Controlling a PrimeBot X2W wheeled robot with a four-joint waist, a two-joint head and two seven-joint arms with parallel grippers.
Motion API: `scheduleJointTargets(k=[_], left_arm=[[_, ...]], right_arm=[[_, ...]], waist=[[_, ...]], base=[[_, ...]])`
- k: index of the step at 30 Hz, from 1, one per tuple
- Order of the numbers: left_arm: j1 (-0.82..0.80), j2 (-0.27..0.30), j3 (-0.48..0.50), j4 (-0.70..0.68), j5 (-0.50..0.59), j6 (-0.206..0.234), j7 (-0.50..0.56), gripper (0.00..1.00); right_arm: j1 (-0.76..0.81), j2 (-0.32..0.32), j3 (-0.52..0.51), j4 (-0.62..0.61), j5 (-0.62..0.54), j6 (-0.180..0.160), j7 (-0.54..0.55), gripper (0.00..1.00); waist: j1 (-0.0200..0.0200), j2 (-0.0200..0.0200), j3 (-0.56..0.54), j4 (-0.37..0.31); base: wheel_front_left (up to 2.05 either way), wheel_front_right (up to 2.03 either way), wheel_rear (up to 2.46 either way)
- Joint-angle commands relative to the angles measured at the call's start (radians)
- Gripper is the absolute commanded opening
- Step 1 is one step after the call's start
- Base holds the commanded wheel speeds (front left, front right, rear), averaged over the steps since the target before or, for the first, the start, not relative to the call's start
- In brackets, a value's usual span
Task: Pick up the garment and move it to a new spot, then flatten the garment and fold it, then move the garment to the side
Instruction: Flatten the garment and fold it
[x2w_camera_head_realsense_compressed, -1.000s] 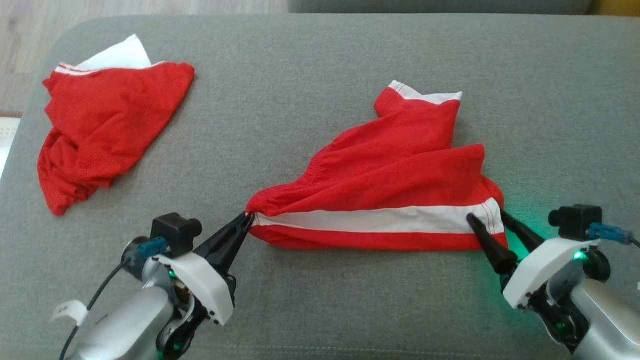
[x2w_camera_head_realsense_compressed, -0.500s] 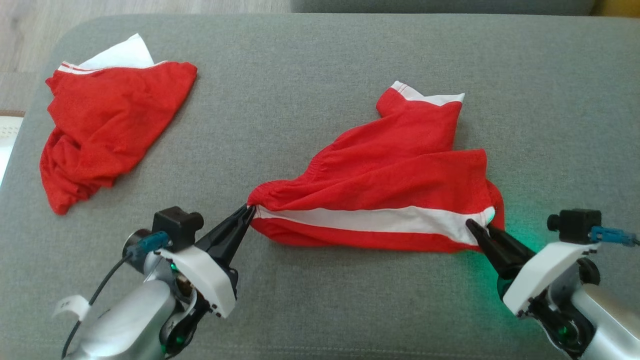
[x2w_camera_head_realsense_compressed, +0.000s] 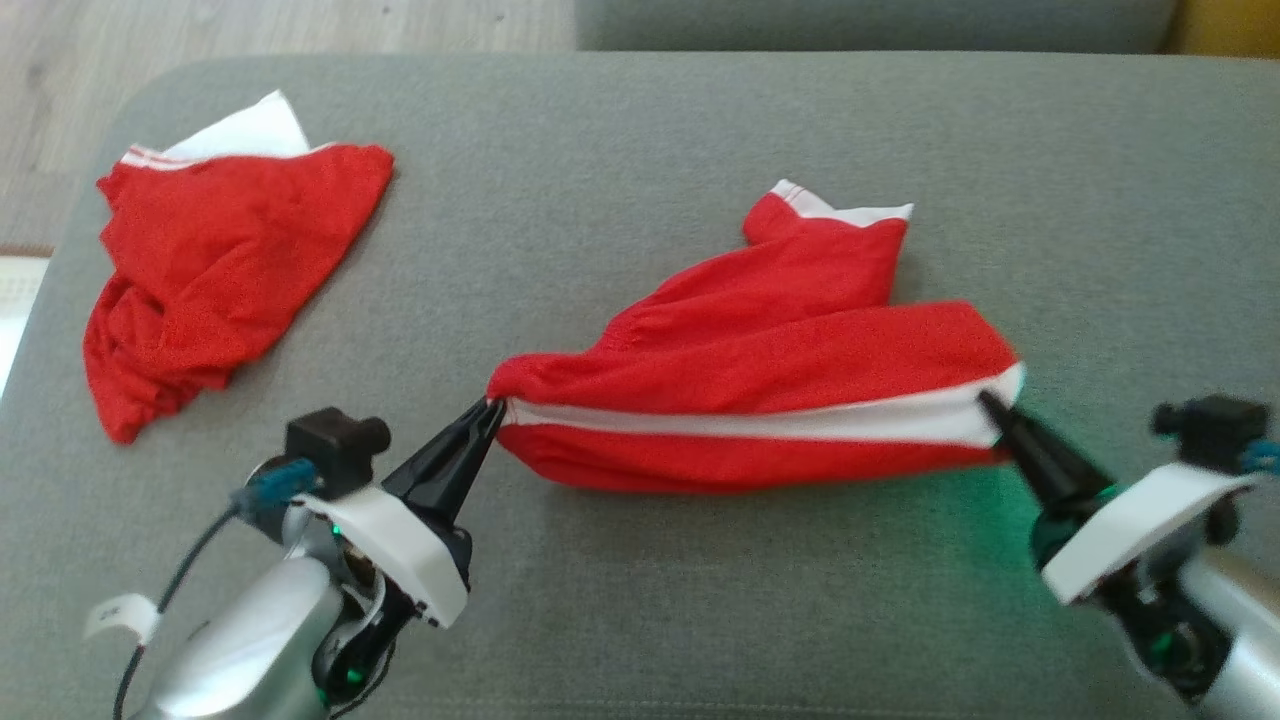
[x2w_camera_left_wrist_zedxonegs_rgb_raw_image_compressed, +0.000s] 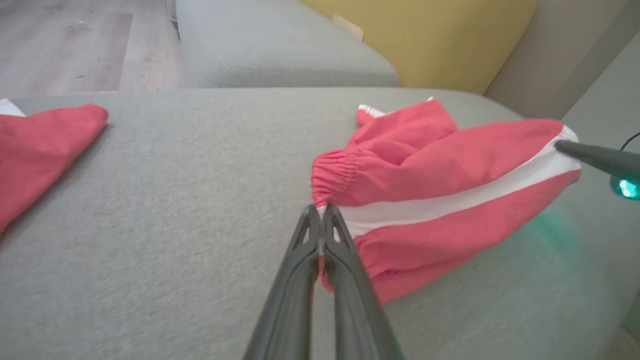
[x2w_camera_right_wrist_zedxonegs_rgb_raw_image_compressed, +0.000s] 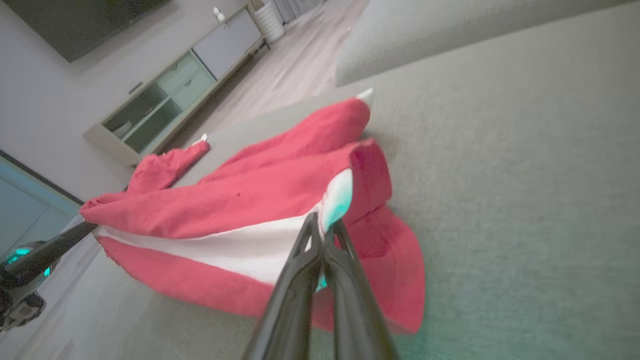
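Note:
The garment (x2w_camera_head_realsense_compressed: 770, 370) is a pair of red shorts with a white side stripe, on the grey couch seat (x2w_camera_head_realsense_compressed: 620, 180). My left gripper (x2w_camera_head_realsense_compressed: 493, 407) is shut on its left end at the gathered waistband (x2w_camera_left_wrist_zedxonegs_rgb_raw_image_compressed: 332, 172). At the right end my right gripper (x2w_camera_head_realsense_compressed: 988, 400) is shut on the white-striped corner. The near edge hangs stretched between the two grippers, lifted a little off the seat, while the far part (x2w_camera_head_realsense_compressed: 830, 215) still rests on it. The left wrist view shows my left gripper (x2w_camera_left_wrist_zedxonegs_rgb_raw_image_compressed: 320, 210) pinching the cloth, and the right wrist view shows my right gripper (x2w_camera_right_wrist_zedxonegs_rgb_raw_image_compressed: 322, 222) pinching the stripe (x2w_camera_right_wrist_zedxonegs_rgb_raw_image_compressed: 240, 247).
A second red garment (x2w_camera_head_realsense_compressed: 215, 260) with a white piece lies crumpled at the seat's far left. Wooden floor (x2w_camera_head_realsense_compressed: 300, 25) runs beyond the seat's rounded far-left edge. Another grey cushion (x2w_camera_left_wrist_zedxonegs_rgb_raw_image_compressed: 280, 45) and a yellow one (x2w_camera_left_wrist_zedxonegs_rgb_raw_image_compressed: 425, 35) stand behind.
My right gripper has closed on the garment's right corner and pulled it up and to the right, drawing the near edge taut. The left gripper has kept its hold.

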Motion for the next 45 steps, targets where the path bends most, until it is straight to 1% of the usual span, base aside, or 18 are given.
scheduleJointTargets(k=[1, 5, 7, 10, 13, 14, 16, 18, 22, 26, 29, 30, 32, 34, 38, 39, 40, 45], left_arm=[[-0.026, 0.023, 0.063, -0.051, -0.034, -0.009, -0.013, 0.00], [-0.058, 0.059, 0.086, -0.151, -0.112, -0.024, 0.010, 0.00], [-0.099, 0.087, 0.100, -0.215, -0.162, -0.027, 0.043, 0.00], [-0.194, 0.129, 0.099, -0.319, -0.239, -0.029, 0.125, 0.00], [-0.322, 0.150, 0.102, -0.397, -0.330, -0.029, 0.202, 0.00], [-0.372, 0.149, 0.107, -0.405, -0.358, -0.029, 0.224, 0.00], [-0.479, 0.143, 0.108, -0.391, -0.376, -0.029, 0.261, 0.00], [-0.593, 0.113, 0.104, -0.343, -0.378, -0.029, 0.280, 0.00], [-0.824, 0.014, 0.079, -0.200, -0.353, -0.030, 0.270, 0.00], [-1.027, -0.077, 0.046, -0.035, -0.281, -0.030, 0.163, 0.00], [-1.129, -0.125, 0.016, 0.071, -0.242, -0.030, 0.056, 0.00], [-1.129, -0.125, 0.016, 0.071, -0.242, -0.030, 0.056, 0.00], [-1.165, -0.145, -0.005, 0.123, -0.232, -0.030, 0.018, 0.00], [-1.176, -0.152, -0.025, 0.151, -0.227, -0.030, -0.002, 0.00], [-1.118, -0.137, -0.043, 0.135, -0.219, -0.030, -0.012, 0.00], [-1.086, -0.130, -0.042, 0.119, -0.210, -0.030, -0.012, 0.00], [-1.008, -0.110, -0.052, 0.083, -0.180, -0.030, -0.012, 0.00], [-0.755, -0.076, -0.059, -0.022, -0.136, -0.030, -0.012, 0.00]], right_arm=[[-0.025, -0.057, -0.019, -0.047, 0.019, -0.001, -0.034, 0.00], [-0.052, -0.134, -0.086, -0.157, 0.064, -0.001, -0.073, 0.00], [-0.078, -0.171, -0.124, -0.215, 0.079, -0.001, -0.082, 0.00], [-0.132, -0.220, -0.178, -0.269, 0.109, -0.001, -0.085, 0.00], [-0.221, -0.257, -0.223, -0.275, 0.131, -0.001, -0.063, 0.00], [-0.261, -0.269, -0.232, -0.255, 0.118, -0.001, -0.049, 0.00], [-0.351, -0.276, -0.240, -0.215, 0.082, -0.001, -0.011, 0.00], [-0.452, -0.258, -0.248, -0.162, 0.048, -0.001, 0.023, 0.00], [-0.669, -0.195, -0.268, -0.035, -0.032, -0.001, 0.053, 0.00], [-0.858, -0.137, -0.276, 0.062, -0.119, -0.001, 0.023, 0.00], [-0.956, -0.118, -0.271, 0.100, -0.165, -0.001, -0.016, 0.00], [-0.956, -0.118, -0.271, 0.100, -0.165, -0.001, -0.016, 0.00], [-0.993, -0.114, -0.268, 0.108, -0.176, -0.001, -0.036, 0.00], [-1.010, -0.114, -0.257, 0.103, -0.179, -0.001, -0.049, 0.00], [-0.970, -0.122, -0.221, 0.059, -0.157, -0.001, -0.066, 0.00], [-0.945, -0.128, -0.212, 0.044, -0.149, -0.001, -0.070, 0.00], [-0.873, -0.143, -0.196, 0.014, -0.126, -0.001, -0.075, 0.00], [-0.600, -0.183, -0.190, -0.055, -0.053, -0.001, -0.086, 0.00]], waist=[[0.0000, 0.0000, -0.015, -0.015], [0.0000, 0.0000, -0.037, -0.049], [0.0000, 0.0000, -0.043, -0.072], [0.0000, 0.0000, -0.045, -0.101], [0.0000, 0.0000, -0.021, -0.126], [0.0000, 0.0000, -0.007, -0.132], [0.0000, 0.0000, 0.031, -0.146], [0.0000, 0.0000, 0.078, -0.160], [0.0000, 0.0000, 0.180, -0.191], [0.0000, 0.0000, 0.257, -0.227], [0.0000, 0.0000, 0.291, -0.248], [0.0000, 0.0000, 0.291, -0.248], [0.0000, 0.0000, 0.303, -0.257], [0.0000, 0.0000, 0.312, -0.261], [0.0000, 0.0000, 0.315, -0.259], [0.0000, 0.0000, 0.313, -0.256], [0.0000, 0.0000, 0.302, -0.250], [0.0000, 0.0000, 0.253, -0.224]], base=[[0.00, 0.00, 0.00], [0.00, 0.00, 0.00], [0.00, 0.00, 0.00], [0.00, 0.00, 0.00], [0.00, 0.00, 0.00], [0.00, 0.00, 0.00], [0.00, 0.00, 0.00], [0.00, 0.00, 0.00], [0.00, 0.00, 0.00], [0.00, 0.00, 0.00], [0.00, 0.00, 0.00], [0.00, 0.00, 0.00], [0.00, 0.00, 0.00], [0.00, 0.00, 0.00], [0.00, 0.00, 0.00], [0.00, 0.00, 0.00], [0.00, 0.00, 0.00], [0.00, 0.00, 0.00]])
